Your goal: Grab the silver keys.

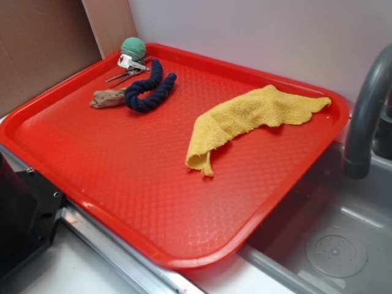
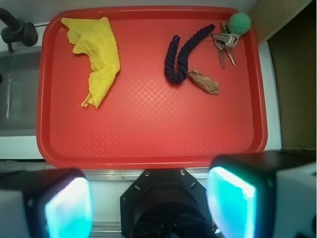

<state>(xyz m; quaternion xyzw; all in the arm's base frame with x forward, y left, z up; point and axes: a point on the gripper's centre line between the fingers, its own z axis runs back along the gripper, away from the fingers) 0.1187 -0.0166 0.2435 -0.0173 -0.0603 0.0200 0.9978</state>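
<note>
red tray (image 2: 148, 144) | silver keys (image 2: 224, 47) blades toward pincer (image 2: 148, 208) | pincer released

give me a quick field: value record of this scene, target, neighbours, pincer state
surface: red tray, beside a sink
target: silver keys with white tag, lying flat in a tray corner, not grasped
neighbours: green ball right beside the keys; blue rope curled next to them; brown wood piece at the rope's bend
elsewhere: yellow cloth, crumpled, on the tray's opposite side
pincer: pincer open, over the tray's near edge, far from the keys, holding nothing
</note>
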